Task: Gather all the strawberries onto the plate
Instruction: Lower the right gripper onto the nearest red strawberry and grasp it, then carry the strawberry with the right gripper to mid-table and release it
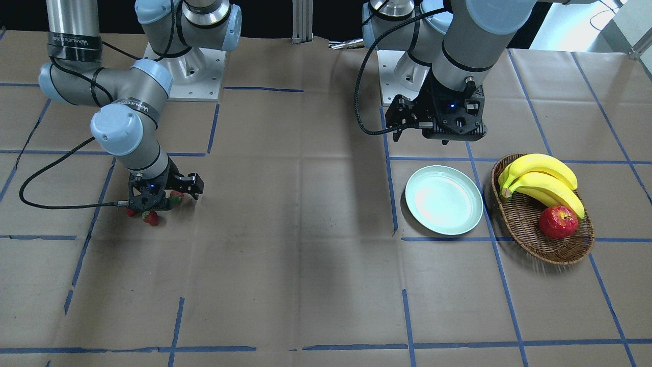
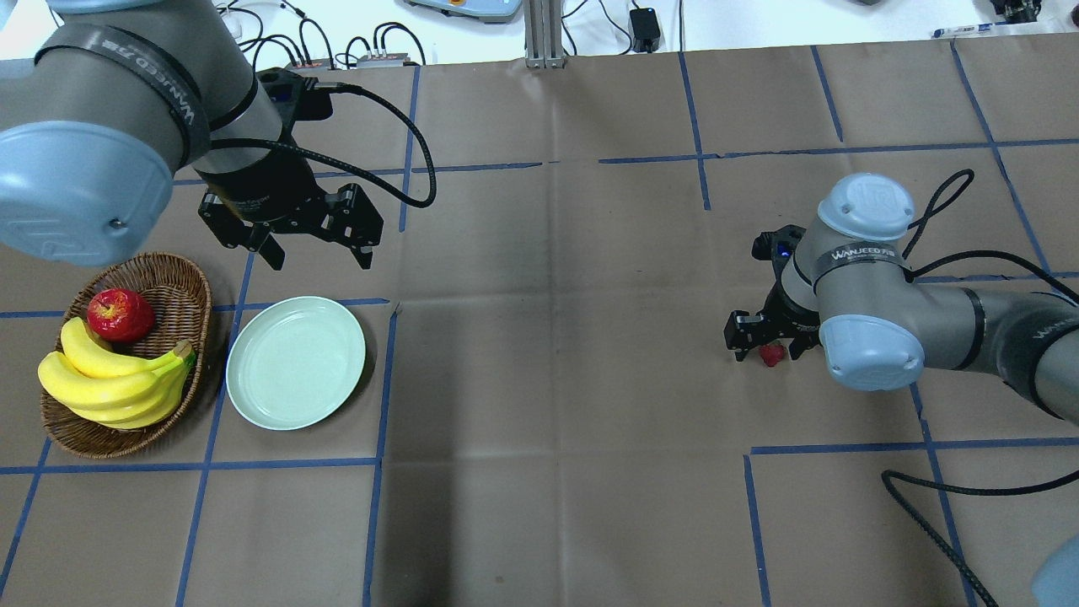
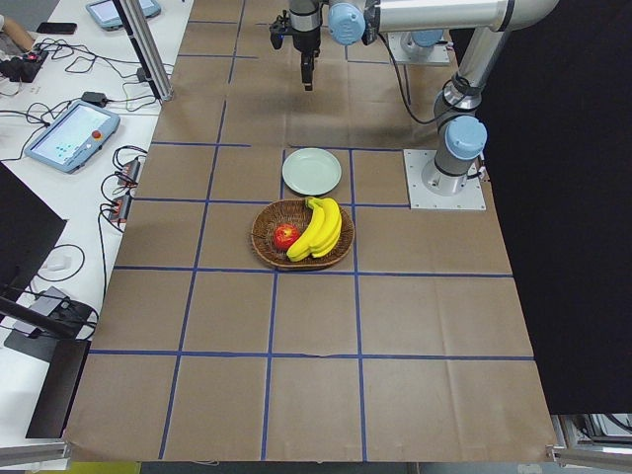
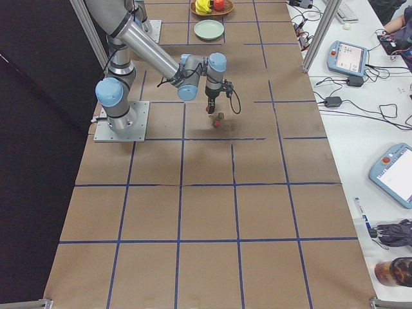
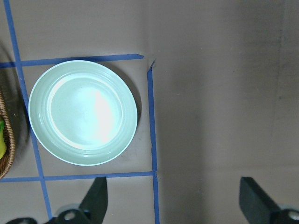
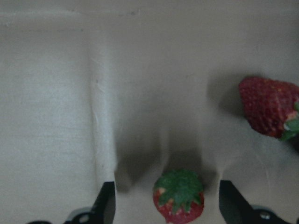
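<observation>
Three strawberries lie on the paper under my right gripper (image 1: 162, 200): one (image 1: 177, 197) beside the fingers, one (image 1: 150, 218) in front, and one (image 1: 131, 212) half hidden. In the right wrist view one strawberry (image 6: 179, 196) stands cap-up between the open fingers of the right gripper (image 6: 166, 205), untouched, and another (image 6: 268, 106) lies ahead to the right. The mint-green plate (image 1: 444, 200) is bare. My left gripper (image 2: 320, 253) hovers open and empty above the plate's (image 5: 83, 112) far side.
A brown wicker basket (image 1: 530, 239) with bananas (image 1: 542, 181) and a red apple (image 1: 559, 222) stands right beside the plate. Brown paper with blue tape lines covers the table between the two arms.
</observation>
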You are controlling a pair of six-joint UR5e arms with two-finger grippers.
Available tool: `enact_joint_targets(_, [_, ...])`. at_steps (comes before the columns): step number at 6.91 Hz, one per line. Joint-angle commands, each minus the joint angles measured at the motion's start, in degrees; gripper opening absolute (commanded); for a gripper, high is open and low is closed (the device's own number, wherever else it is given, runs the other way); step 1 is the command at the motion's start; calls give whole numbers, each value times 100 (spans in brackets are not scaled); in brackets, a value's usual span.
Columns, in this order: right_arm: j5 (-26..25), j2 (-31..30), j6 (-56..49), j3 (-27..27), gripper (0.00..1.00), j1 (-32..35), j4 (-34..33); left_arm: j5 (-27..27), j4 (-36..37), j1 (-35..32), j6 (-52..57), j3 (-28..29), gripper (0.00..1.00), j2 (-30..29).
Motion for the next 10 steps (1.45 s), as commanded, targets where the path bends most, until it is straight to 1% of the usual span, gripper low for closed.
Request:
enact_joint_targets(1, [-9, 4, 1, -7, 34, -2, 124, 0, 1, 1, -4, -5, 100, 0])
enact_joint_targets(2, [-9, -5, 1, -33, 10, -2, 150, 0, 1, 1, -4, -5, 100, 0])
enact_joint_targets(3, [0, -66, 9, -103, 4, -2, 151, 8, 1, 10, -4, -5, 100, 0])
enact_joint_targets(5, [52, -110, 79, -549, 4, 33, 465, 9, 18, 10, -4, 4, 100, 0])
enact_joint_targets(6, [88, -119, 349, -848, 4, 251, 632, 9, 53, 10, -13, 4, 100, 0])
enact_joint_targets(7, [106, -41, 1057, -1155, 4, 827, 643, 17, 53, 10, -4, 4, 100, 0])
enact_joint_targets(8, [280, 125, 1856, -1498, 4, 1425, 626, 17, 53, 10, -4, 4, 100, 0])
enact_joint_targets(9, [534, 527, 2656, -1875, 4, 1909, 564, 43, 53, 1, -13, 4, 100, 17])
enact_joint_targets(10, [562, 1010, 3325, -2384, 4, 2384, 564, 44, 45, 10, -13, 4, 100, 44])
